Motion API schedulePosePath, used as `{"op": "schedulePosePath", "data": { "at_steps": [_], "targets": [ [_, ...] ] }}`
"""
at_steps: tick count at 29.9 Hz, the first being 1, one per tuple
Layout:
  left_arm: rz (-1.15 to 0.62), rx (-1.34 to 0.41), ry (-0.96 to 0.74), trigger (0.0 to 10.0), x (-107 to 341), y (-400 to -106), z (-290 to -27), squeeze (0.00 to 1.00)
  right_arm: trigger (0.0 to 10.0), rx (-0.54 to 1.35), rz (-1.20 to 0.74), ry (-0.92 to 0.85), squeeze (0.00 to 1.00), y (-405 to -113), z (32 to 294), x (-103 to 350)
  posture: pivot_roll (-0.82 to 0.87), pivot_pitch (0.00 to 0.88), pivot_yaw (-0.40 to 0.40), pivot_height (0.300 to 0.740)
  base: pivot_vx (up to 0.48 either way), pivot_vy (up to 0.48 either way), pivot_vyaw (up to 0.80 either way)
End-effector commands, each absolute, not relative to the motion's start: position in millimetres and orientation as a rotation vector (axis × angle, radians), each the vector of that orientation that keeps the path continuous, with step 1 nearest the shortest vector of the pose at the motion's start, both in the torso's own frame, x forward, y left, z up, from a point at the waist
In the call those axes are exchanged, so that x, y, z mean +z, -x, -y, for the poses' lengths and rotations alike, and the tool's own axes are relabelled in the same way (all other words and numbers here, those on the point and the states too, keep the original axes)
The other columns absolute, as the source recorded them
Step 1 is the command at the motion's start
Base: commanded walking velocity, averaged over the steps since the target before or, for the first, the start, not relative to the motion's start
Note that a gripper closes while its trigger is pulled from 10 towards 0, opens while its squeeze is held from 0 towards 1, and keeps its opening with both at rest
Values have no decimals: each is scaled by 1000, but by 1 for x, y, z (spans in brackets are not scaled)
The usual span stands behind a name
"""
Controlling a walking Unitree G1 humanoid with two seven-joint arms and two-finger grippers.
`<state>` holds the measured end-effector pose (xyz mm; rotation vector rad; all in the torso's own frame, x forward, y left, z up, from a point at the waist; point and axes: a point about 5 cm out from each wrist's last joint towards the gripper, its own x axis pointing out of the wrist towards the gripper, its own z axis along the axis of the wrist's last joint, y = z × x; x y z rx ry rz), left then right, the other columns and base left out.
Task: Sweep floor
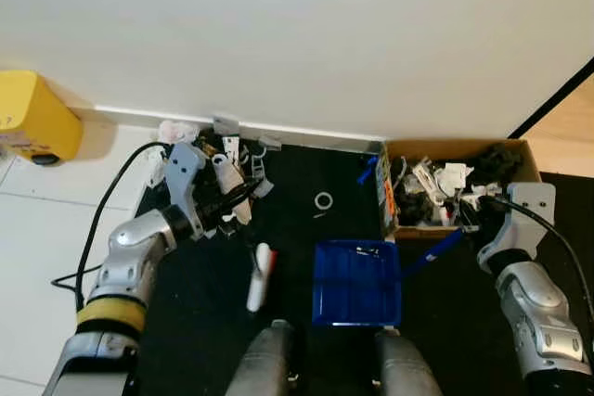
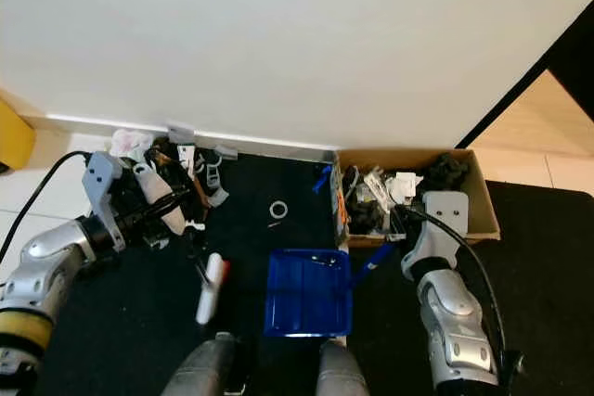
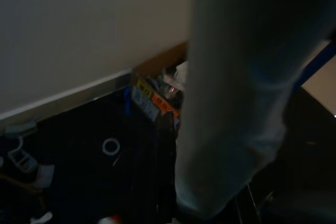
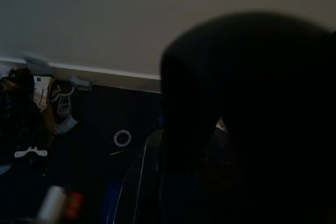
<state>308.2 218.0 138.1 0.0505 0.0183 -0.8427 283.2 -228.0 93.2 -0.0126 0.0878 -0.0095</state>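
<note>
Our left gripper (image 1: 243, 194) reaches forward, fingers clamped on a dark brush handle (image 1: 225, 183) above the black floor mat (image 1: 306, 173). Our right gripper (image 1: 461, 220) grips the blue handle of a blue plastic dustpan (image 1: 357, 282) lying flat on the mat before a white wall (image 1: 297, 34). A cardboard box of clutter (image 1: 455, 183) sits beside it. The brush head is in plain view left of the dustpan.

Glossy blue plastic dustpan (image 1: 357, 282) on a matt black mat (image 1: 306, 229), beside a cardboard box (image 1: 459, 150).
</note>
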Motion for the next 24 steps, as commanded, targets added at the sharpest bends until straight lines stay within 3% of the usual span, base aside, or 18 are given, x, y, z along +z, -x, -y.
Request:
{"op": "schedulePosePath", "data": {
  "at_steps": [1, 14, 18, 24],
  "targets": [
    [-25, -824, -91, 10000, 144, -303, -237, 0, 10000, 7, -156, -14, 0, -279, 222, 76, 113, 324, 28, 740, 0, 0, 0],
    [-20, -739, -167, 10000, 165, -301, -259, 0, 10000, 23, -155, -14, 0, -283, 217, 75, 114, 313, 28, 740, 0, 0, 0],
    [-43, -644, -227, 10000, 154, -308, -260, 0, 10000, 37, -155, -6, 0, -283, 215, 74, 102, 312, 26, 740, 0, 0, 0],
    [-176, -637, -339, 10000, 116, -294, -259, 0, 10000, 60, -159, 2, 0, -282, 212, 72, 87, 320, 33, 740, 0, 0, 0]
  ]
}}
